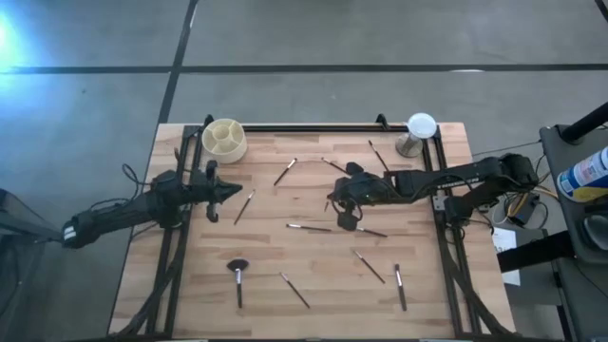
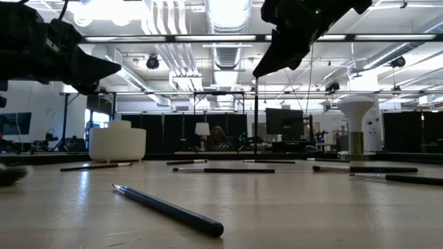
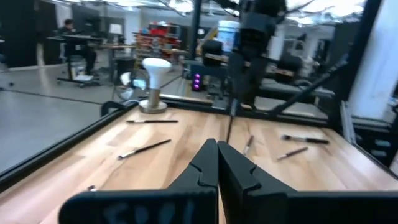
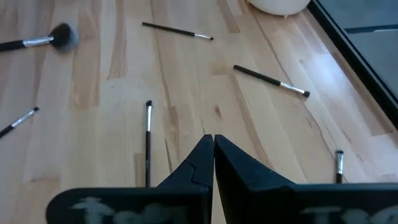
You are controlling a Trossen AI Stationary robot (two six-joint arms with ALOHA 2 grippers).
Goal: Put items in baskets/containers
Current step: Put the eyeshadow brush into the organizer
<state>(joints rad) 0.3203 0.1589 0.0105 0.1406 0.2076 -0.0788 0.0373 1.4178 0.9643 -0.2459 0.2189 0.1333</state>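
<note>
Both grippers are pressed shut, the left holding nothing and the right holding a brush — the left gripper hovers just below the cream cup at the table's far-left corner, the right gripper over the centre. Brushes lie scattered flat on the wood, including the fluffy-headed brush near the front edge — none in the cup.

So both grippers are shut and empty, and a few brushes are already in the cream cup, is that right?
Not quite. Both the left gripper and right gripper are shut, but only the left is empty; the right holds a brush, and the cream cup holds no brushes; the high view shows its compartments empty, with the other brushes lying on the table.
</note>
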